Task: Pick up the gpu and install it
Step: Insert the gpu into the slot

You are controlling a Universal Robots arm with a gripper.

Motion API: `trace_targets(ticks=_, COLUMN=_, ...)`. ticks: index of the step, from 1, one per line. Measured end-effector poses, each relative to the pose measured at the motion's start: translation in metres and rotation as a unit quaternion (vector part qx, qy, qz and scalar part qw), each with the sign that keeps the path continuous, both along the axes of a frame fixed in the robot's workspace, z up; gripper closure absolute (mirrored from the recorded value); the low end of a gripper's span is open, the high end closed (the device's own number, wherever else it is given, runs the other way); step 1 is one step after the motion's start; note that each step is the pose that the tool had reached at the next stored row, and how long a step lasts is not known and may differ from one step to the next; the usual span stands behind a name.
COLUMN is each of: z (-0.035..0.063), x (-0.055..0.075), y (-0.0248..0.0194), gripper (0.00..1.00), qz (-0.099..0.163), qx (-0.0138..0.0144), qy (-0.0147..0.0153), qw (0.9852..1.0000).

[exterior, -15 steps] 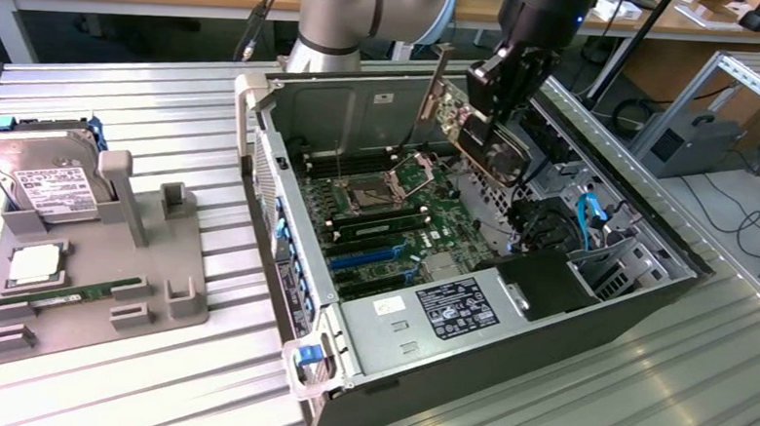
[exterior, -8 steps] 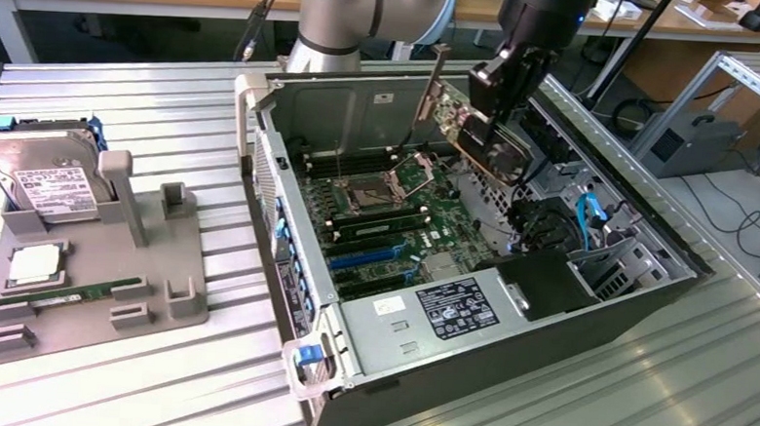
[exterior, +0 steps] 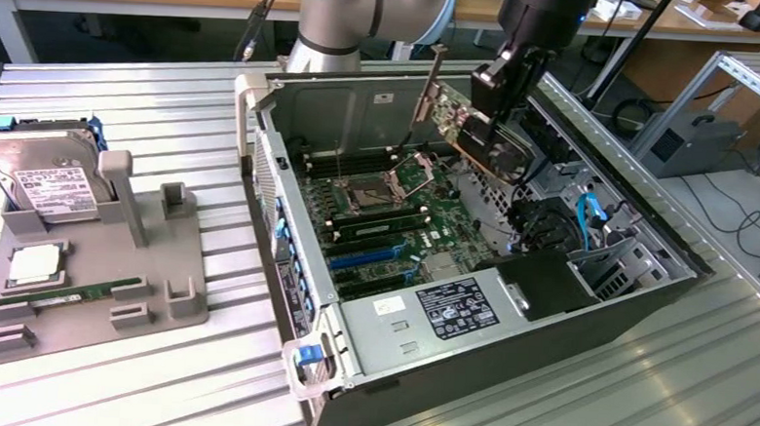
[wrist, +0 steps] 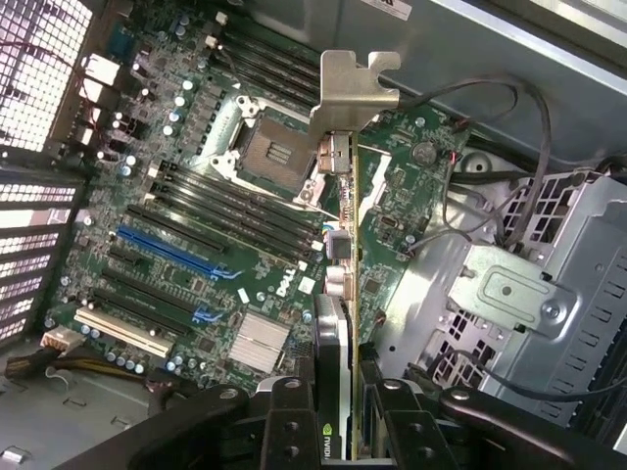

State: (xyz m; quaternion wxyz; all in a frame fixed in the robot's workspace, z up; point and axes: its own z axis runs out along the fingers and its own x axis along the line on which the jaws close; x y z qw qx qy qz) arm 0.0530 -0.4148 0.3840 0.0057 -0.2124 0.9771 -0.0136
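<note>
The gpu [exterior: 491,146] was held in the air above the open case [exterior: 262,168], toward its far edge and clear of the motherboard [exterior: 448,215]. The gripper [exterior: 498,92] was clamped on the card's upper edge. In the wrist view the gripper [wrist: 343,416] was seen closed on the gpu [wrist: 338,294], which was presented edge-on with its silver bracket [wrist: 355,88] at the far end.

The step was judged to be the carry toward a slot, with nothing yet seated. The card appeared to lie across the line of the long slots [wrist: 167,250] rather than along it. The step would be done well if the card were kept upright, turned parallel with them, and the bracket brought toward the case's slatted wall [wrist: 29,255]. The loose grey wires [wrist: 456,191] beside the card should be kept clear.
</note>
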Motion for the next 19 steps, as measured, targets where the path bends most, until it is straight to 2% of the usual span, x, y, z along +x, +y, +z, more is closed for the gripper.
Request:
trace_targets(ticks=11, z=0.0, x=0.0, y=0.0, gripper=0.73, qz=0.042, qx=0.0, qy=0.0, qw=0.9991)
trace_targets(ticks=19, z=0.0, x=0.0, y=0.0, gripper=0.73, qz=0.08, qx=0.0, qy=0.0, qw=0.9968)
